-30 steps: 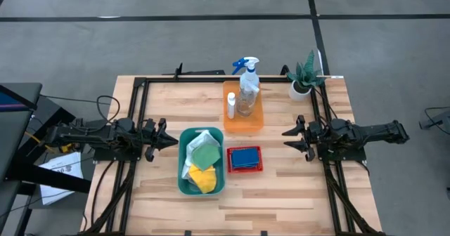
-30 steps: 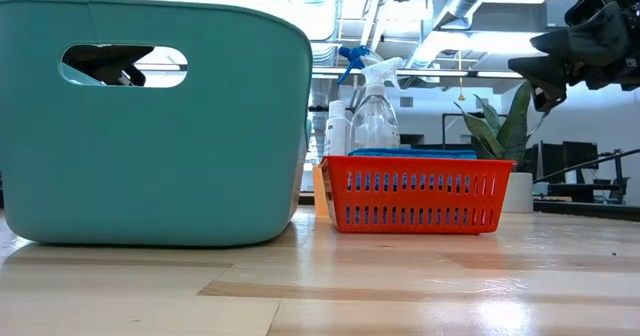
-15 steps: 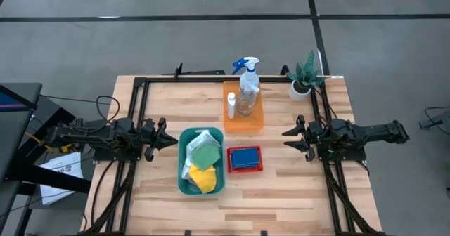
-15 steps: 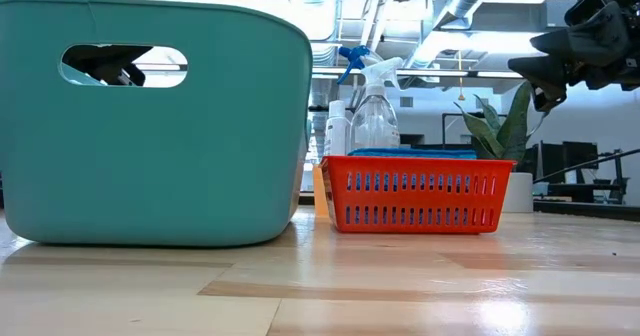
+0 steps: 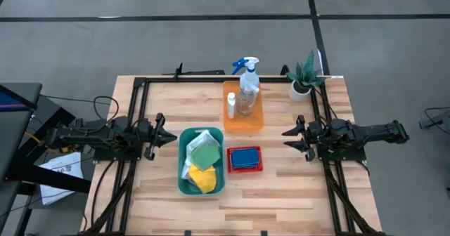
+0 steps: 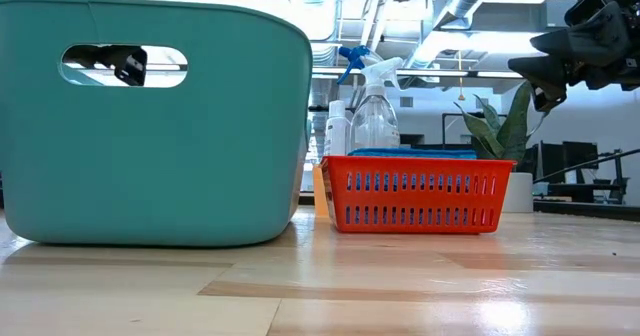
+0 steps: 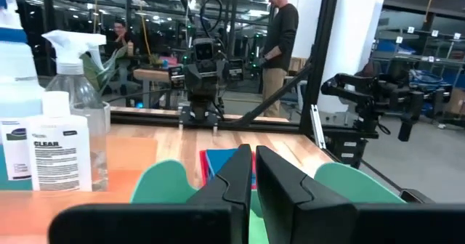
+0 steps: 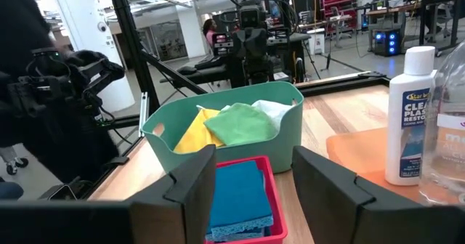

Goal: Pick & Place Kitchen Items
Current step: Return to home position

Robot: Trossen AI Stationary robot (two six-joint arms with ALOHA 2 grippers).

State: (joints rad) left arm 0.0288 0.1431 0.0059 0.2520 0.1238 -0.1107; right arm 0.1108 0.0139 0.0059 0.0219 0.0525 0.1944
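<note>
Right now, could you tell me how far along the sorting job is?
Done: cloths in the green bin, spray bottle and white bottle on the orange mat, sponge in the red bin. In hand: nothing; the left gripper is shut, the right gripper open, both empty at the sides of the table. Left: no loose item shows, so sorting looks finished.

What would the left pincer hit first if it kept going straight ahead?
Probably the teal bin just ahead of the left pincer, though it may skim over its rim. The right pincer waits at the table's right side.
</note>
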